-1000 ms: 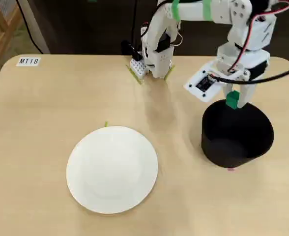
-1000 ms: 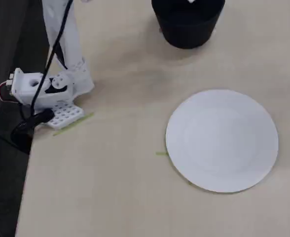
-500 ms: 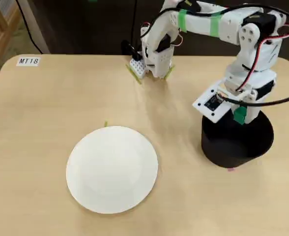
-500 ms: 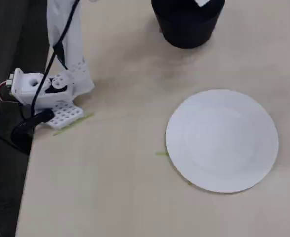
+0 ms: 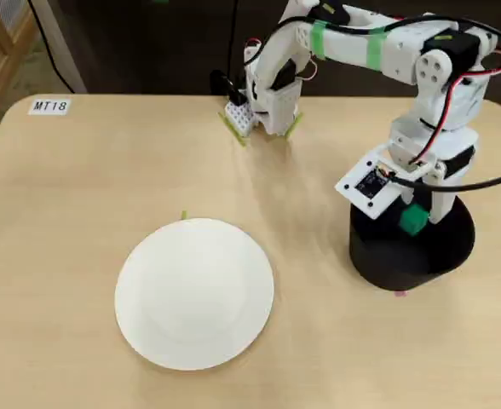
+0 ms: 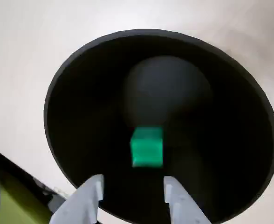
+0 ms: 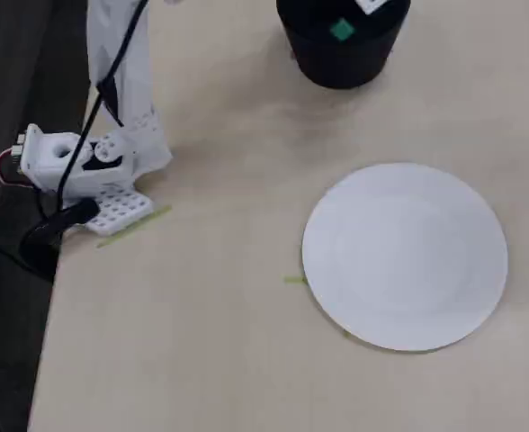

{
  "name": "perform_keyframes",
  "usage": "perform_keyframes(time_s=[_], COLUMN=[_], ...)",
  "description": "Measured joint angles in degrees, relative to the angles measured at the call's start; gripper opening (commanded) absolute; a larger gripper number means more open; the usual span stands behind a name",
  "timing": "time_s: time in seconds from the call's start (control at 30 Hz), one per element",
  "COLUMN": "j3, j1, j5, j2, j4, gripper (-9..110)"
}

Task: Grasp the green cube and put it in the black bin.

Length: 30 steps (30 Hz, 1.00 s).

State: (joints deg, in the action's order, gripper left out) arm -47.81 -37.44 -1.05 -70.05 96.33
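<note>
Two fingers stand spread over the black bin; your green cube sits free inside, just toward twelve o'clock of them, so the drop looks done.

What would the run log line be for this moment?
phase: release | gripper: open, above bin | green cube: free of fingers, inside black bin | white plate: empty
</note>
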Motion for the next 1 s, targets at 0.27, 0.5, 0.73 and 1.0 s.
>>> perform_keyframes(time_s=[0.27,0.5,0.73,1.0], j3=[-0.35,-14.15,-47.37,-74.18], j1=[2.37,14.06,25.93,31.03], j5=[2.46,5.10,7.91,7.91], j2=[-2.72,-22.68,-53.00,-72.07], j4=[3.43,-2.11,-22.76,-32.87], gripper=[0,0,0,0])
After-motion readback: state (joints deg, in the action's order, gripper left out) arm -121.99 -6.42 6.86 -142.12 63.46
